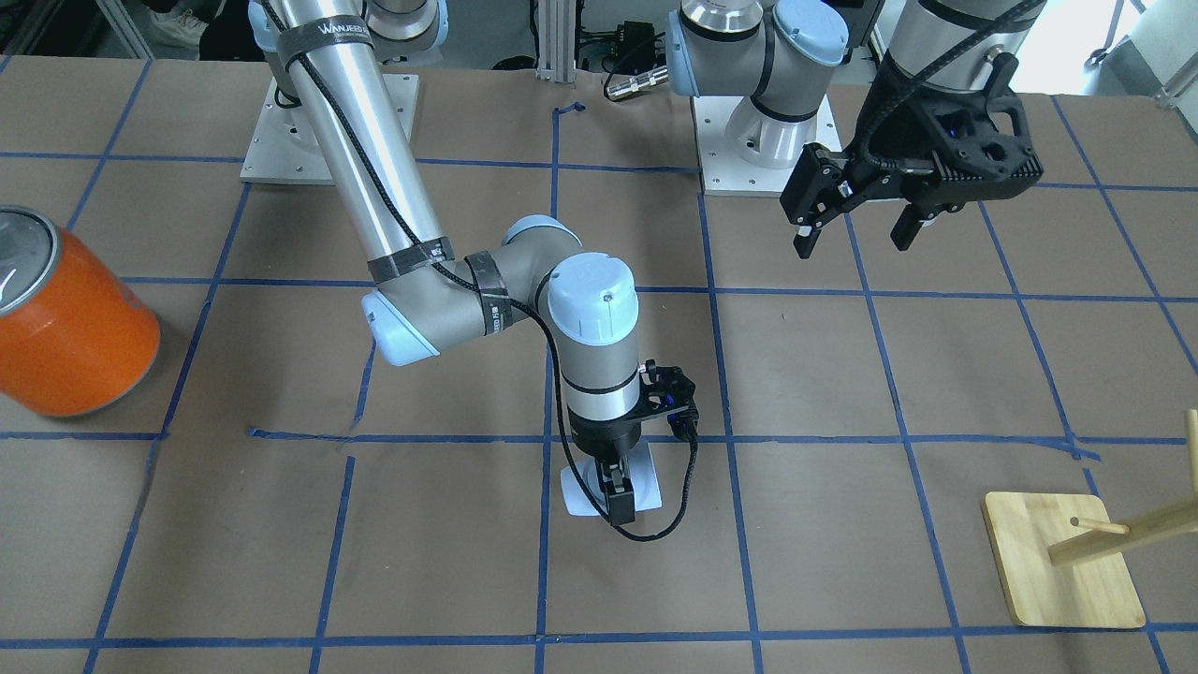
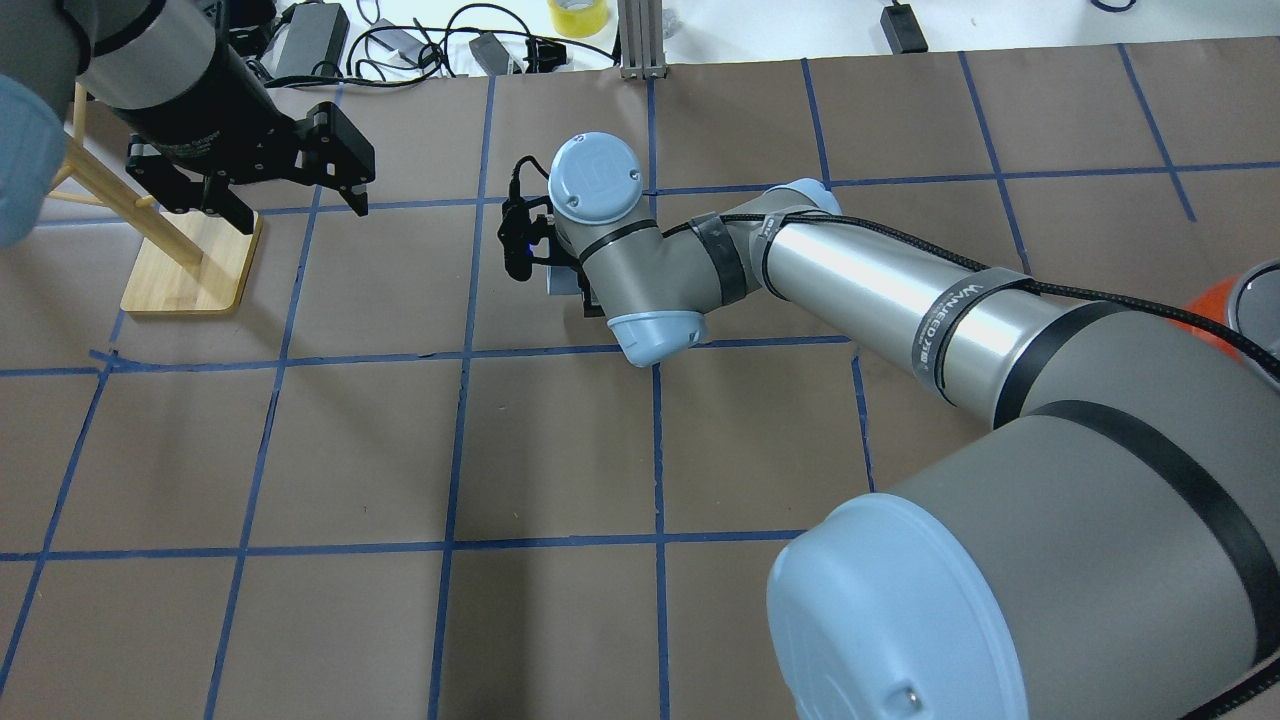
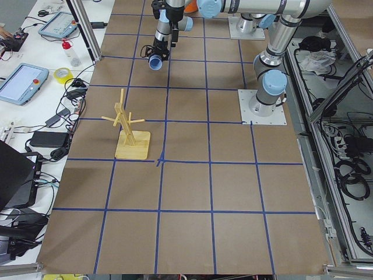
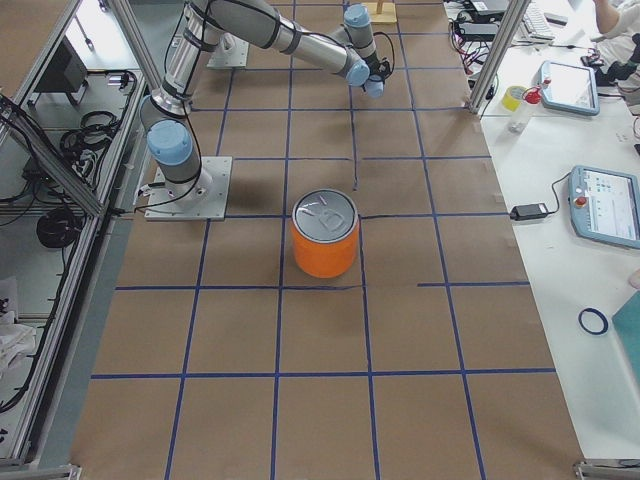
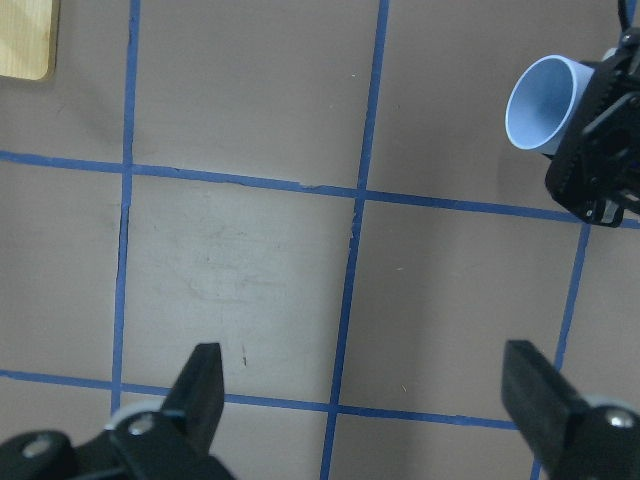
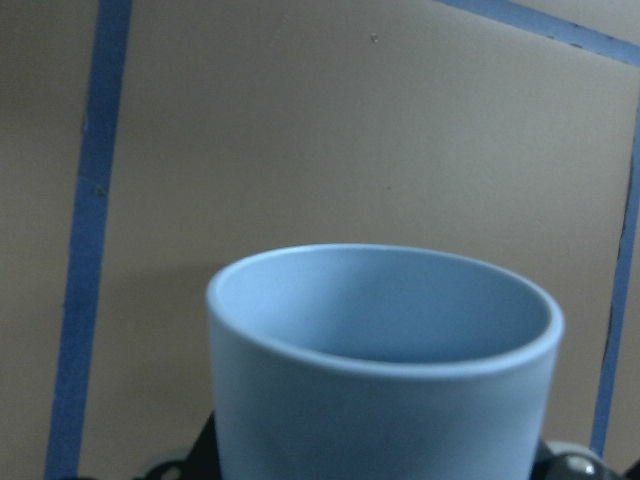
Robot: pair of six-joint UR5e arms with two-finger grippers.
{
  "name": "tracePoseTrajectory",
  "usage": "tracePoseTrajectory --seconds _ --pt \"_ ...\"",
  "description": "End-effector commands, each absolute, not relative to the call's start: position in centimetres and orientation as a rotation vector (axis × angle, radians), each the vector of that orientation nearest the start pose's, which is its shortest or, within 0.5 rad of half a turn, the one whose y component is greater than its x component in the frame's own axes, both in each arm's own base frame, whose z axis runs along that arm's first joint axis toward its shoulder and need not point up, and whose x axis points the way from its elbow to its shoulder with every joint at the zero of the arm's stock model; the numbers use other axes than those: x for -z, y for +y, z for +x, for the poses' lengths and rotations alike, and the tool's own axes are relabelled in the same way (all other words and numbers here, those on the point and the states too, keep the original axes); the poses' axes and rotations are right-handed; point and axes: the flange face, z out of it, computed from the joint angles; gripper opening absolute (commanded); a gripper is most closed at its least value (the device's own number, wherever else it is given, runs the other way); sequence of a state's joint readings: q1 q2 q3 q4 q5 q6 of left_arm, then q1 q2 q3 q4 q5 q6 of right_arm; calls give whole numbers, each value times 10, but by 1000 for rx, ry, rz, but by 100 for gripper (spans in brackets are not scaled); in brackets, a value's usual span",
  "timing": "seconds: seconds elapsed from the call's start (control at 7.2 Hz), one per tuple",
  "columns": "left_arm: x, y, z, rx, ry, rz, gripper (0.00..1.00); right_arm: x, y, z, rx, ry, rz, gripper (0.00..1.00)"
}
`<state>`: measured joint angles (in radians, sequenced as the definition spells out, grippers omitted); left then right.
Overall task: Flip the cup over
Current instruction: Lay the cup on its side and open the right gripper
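Observation:
The small pale blue cup (image 1: 582, 493) is held by my right gripper (image 1: 618, 496), which is shut on its wall near the table's middle. The cup fills the right wrist view (image 6: 385, 370) with its open mouth facing the camera. The left wrist view shows it (image 5: 540, 105) tipped on its side, mouth visible, in the black fingers (image 5: 600, 150). In the overhead view the wrist hides most of the cup (image 2: 563, 282). My left gripper (image 1: 854, 241) is open and empty, raised above the table, apart from the cup; it also shows in the overhead view (image 2: 300, 212).
A big orange can (image 1: 70, 318) with a silver top stands at the table's end on my right side. A wooden peg stand (image 1: 1058, 562) stands on my left side near the far edge, well below and to the side of the left gripper (image 5: 367, 385). Blue tape lines grid the brown table.

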<state>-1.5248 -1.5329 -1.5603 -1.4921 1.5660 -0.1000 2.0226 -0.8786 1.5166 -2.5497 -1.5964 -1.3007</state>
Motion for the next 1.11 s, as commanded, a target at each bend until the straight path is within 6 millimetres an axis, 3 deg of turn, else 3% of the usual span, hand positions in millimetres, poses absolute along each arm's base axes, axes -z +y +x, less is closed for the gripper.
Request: tracePoseTrajectory --seconds 0.0,0.14,0.28,0.56,0.69,0.97 --pt "-523 -490 -113 186 3142 -269 100 -191 -582 429 465 2070 -2530 27" --pt "-523 -490 -113 187 3140 -392 100 -186 -579 428 401 2064 -2521 28" --pt "-519 -490 -113 175 3134 -388 100 -184 -579 429 398 2060 -2518 40" --pt "-517 -491 -113 164 3148 -239 100 -186 -579 429 408 2055 -2515 72" --pt "-516 -491 -113 162 3146 -231 100 -185 -580 430 416 2053 -2516 99" --pt "-515 -493 -113 157 3150 -149 100 -188 -580 430 424 2068 -2503 100"
